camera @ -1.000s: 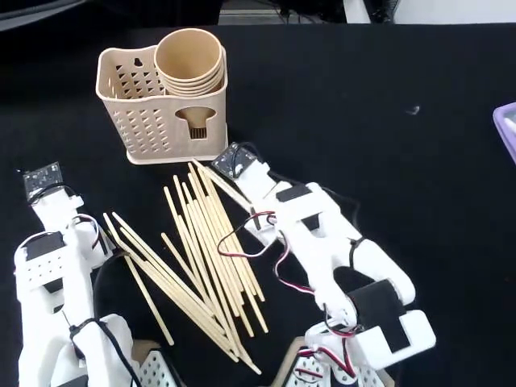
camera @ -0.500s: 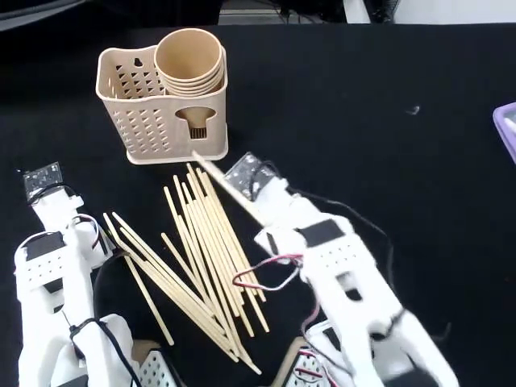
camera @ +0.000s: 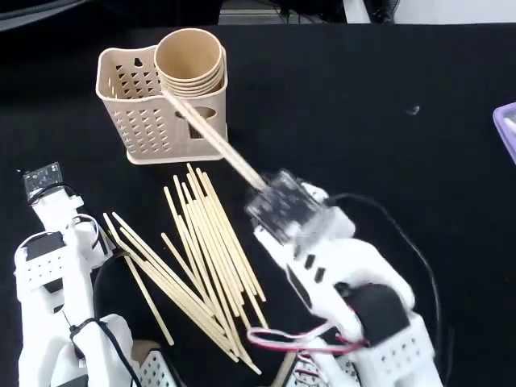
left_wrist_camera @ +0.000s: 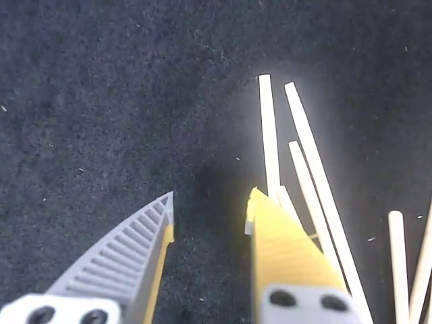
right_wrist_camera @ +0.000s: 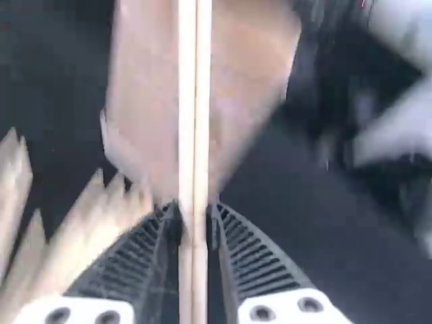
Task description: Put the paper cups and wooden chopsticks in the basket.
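Claw, left (left_wrist_camera: 209, 202): jaws apart, nothing held; low over table (left_wrist_camera: 81, 81), just beside the ends of loose chopsticks (left_wrist_camera: 270, 128).

Basket (camera: 129, 121): upright, far left part of table (camera: 363, 105), split into compartments.

Cups (camera: 189, 56): nested stack, seated in right compartment of basket. Cup part of job judged done.

Loose chopsticks (camera: 201, 250): fanned heap flat on table, near side of basket, between the two arms. A good many, none yet in a claw. Judged the bulk of the work left.

Held pair (camera: 214, 141): two sticks side by side, slanted, far tips at basket front close under the cups. Whether over the rim or against the wall: cannot tell. Not yet counted as delivered.

Claw, right (right_wrist_camera: 194, 216): closed on held pair (right_wrist_camera: 194, 101), raised off table, just right of the heap.

Progress, as judged: cups in; first chopsticks on approach to basket, not released; heap untouched. Roughly early-to-middle stage. Outstanding: drop of held pair into a compartment, then repeat pickups until the heap is gone.
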